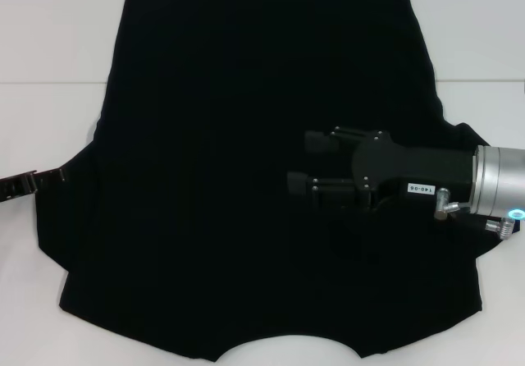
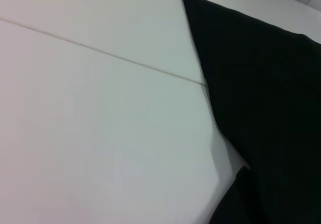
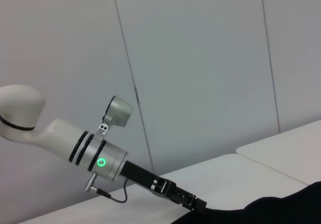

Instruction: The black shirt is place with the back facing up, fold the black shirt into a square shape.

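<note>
The black shirt point(image 1: 246, 95) lies spread flat on the white table point(image 1: 49, 54), its curved neckline at the near edge and its hem at the far side. My right gripper point(image 1: 308, 162) hovers over the shirt's right middle, pointing left, with its two fingers point(image 1: 318, 142) apart and nothing between them. My left gripper point(image 1: 37, 181) is at the tip of the shirt's left sleeve, low at the table's left edge. It also shows in the right wrist view point(image 3: 188, 200), touching the shirt's edge point(image 3: 281, 209). The left wrist view shows a shirt corner point(image 2: 266, 83) on the table.
A thin seam point(image 1: 49, 83) crosses the white table behind the sleeves. Bare table lies to the left point(image 2: 100, 133) and right of the shirt. A pale panelled wall point(image 3: 200, 58) stands beyond the table.
</note>
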Robot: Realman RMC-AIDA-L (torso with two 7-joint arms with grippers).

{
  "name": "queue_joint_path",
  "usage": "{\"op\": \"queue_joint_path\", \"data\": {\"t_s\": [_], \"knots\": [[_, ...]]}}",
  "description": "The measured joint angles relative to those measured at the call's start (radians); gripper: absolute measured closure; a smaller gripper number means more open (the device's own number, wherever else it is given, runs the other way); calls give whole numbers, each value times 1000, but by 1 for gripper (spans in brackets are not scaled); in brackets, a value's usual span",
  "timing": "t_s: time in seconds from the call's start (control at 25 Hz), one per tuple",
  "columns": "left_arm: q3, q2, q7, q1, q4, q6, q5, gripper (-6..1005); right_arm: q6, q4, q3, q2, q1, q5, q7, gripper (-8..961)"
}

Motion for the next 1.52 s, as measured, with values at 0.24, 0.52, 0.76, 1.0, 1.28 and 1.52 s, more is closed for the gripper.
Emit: {"op": "queue_joint_path", "data": {"t_s": [0.24, 0.52, 0.76, 1.0, 1.28, 1.52], "knots": [[19, 0, 1, -1, -3, 2, 10, 231, 0, -1, 0, 0, 1, 8, 0, 105], [51, -2, 2, -1, -3, 9, 10, 238, 0, -3, 0, 0, 1, 8, 0, 105], [75, -5, 3, -3, 4, 10, 10, 243, 0, -5, 0, 0, 1, 8, 0, 104], [70, -5, 2, -7, 8, -1, 10, 249, -1, -7, 0, -2, 1, 10, 0, 104], [73, -5, 4, -7, 12, -15, 10, 398, -1, -8, 0, -5, 2, 15, 0, 104], [75, -5, 13, -8, 10, -30, 10, 633, 0, -8, 0, -5, 2, 20, 0, 104]]}}
